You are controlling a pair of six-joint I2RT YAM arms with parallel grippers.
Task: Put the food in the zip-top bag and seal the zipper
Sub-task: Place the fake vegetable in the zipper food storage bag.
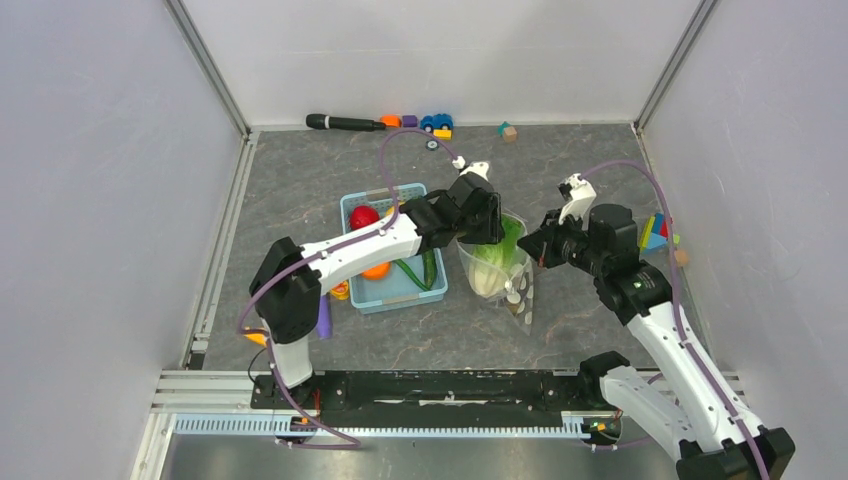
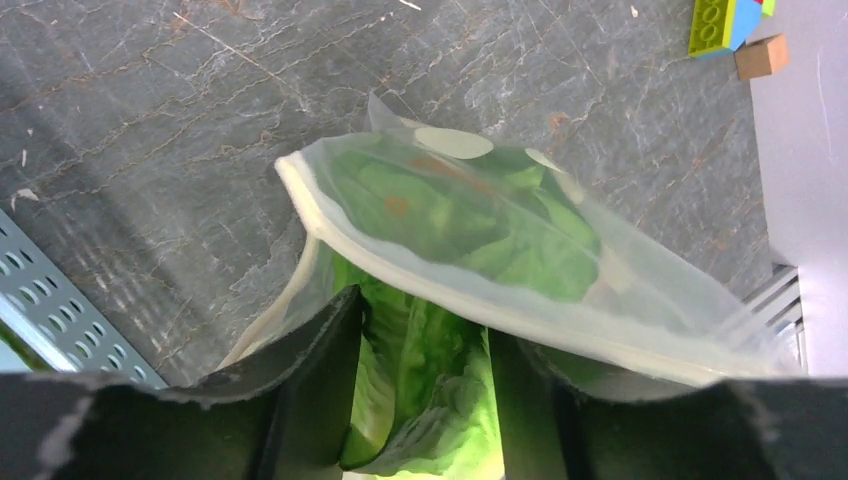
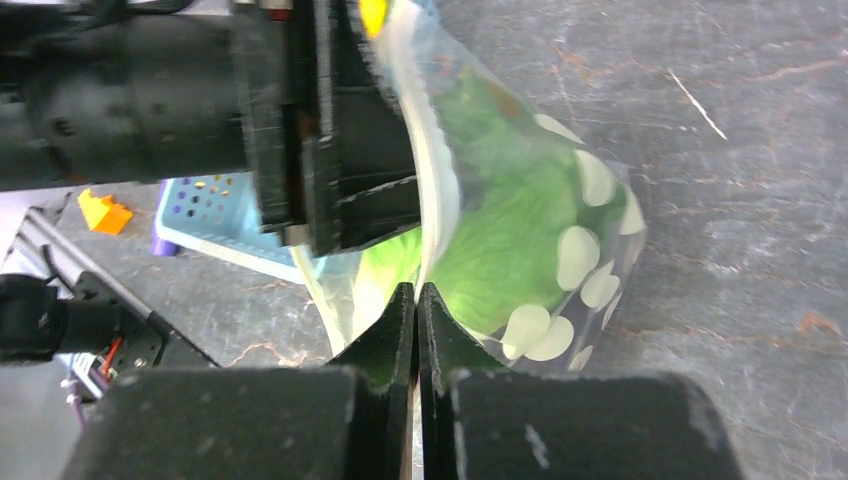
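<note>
Standing up on the grey bench (image 1: 300, 180) just right of the light-blue basket (image 1: 400, 298), the zip-top bag (image 1: 515, 290) has its mouth pulled open towards the top. The green lettuce (image 1: 495, 262) sits inside it, filling most of the pouch, with white dots showing over the leaves. The left gripper (image 2: 425, 385) points down into the mouth with its jaws parted. Lettuce shows in the gap between the two fingers, and I cannot tell whether the pads touch it. The white zipper (image 2: 400, 272) runs across just beyond those fingers, along the bag's far lip.

On the right, the right gripper (image 3: 417, 300) is fully closed, pinching the bag's rim and holding that side up.

More food lies in the basket: a red piece (image 1: 363, 217) at the far left corner, an orange piece (image 1: 377, 270) half hidden under the left arm, and the green cucumber (image 1: 430, 268) along the right wall.
</note>
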